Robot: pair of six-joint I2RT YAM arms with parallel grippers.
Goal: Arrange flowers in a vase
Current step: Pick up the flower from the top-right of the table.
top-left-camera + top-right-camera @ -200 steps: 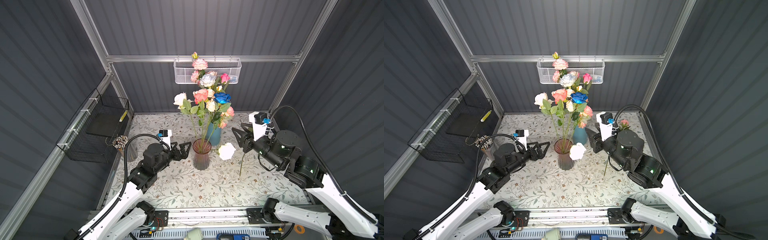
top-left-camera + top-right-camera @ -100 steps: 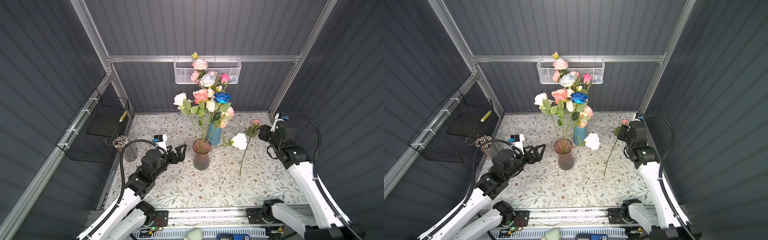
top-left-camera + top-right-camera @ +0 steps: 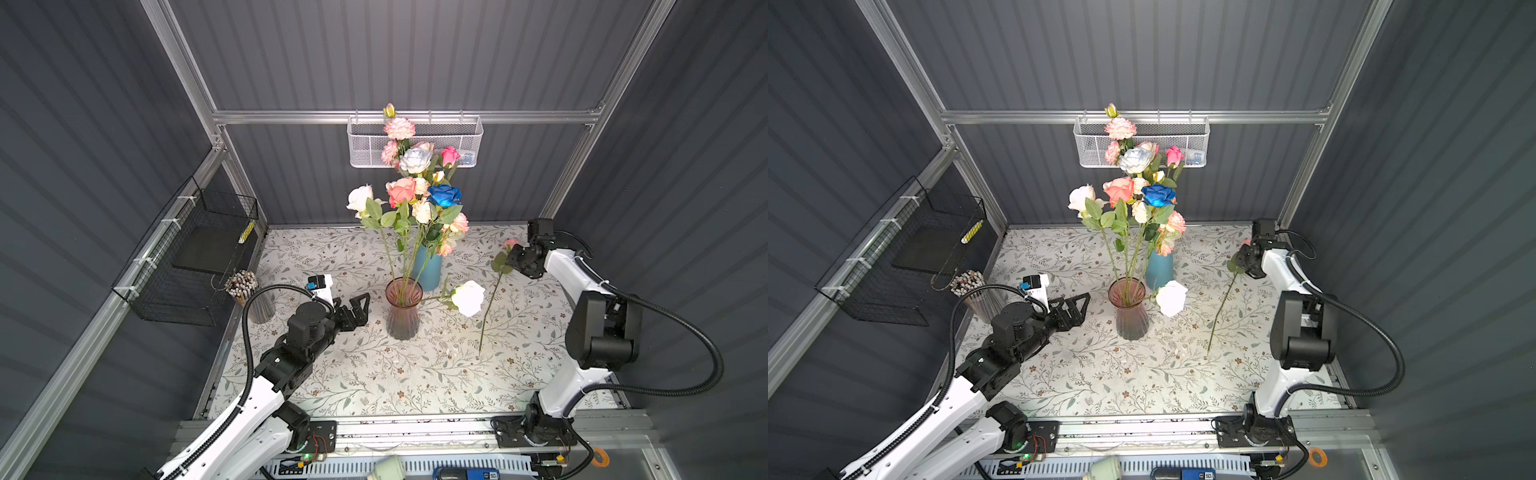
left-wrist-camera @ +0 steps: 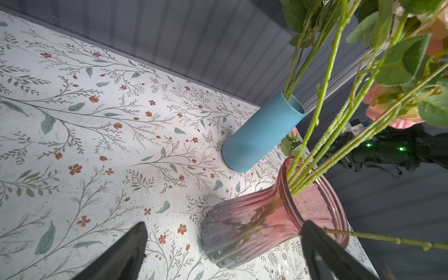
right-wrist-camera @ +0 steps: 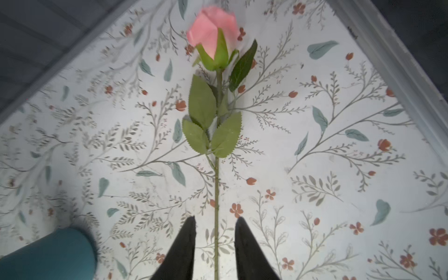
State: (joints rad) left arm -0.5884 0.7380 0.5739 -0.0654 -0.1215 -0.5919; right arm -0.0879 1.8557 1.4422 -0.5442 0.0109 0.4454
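Right gripper [image 5: 215, 219] over rose [image 5: 213, 116], by table corner [image 3: 521, 229]

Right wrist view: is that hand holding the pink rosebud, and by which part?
Nothing is held: the right hand straddles the pink rosebud's green stem below its leaves, fingers clear of it.

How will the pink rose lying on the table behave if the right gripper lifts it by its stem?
Probably light: the pink rose is just a thin stem with a small bud. The right gripper straddles it below the leaves, so the long bare end would likely sag or swing. The narrow stem might also twist between the fingers.
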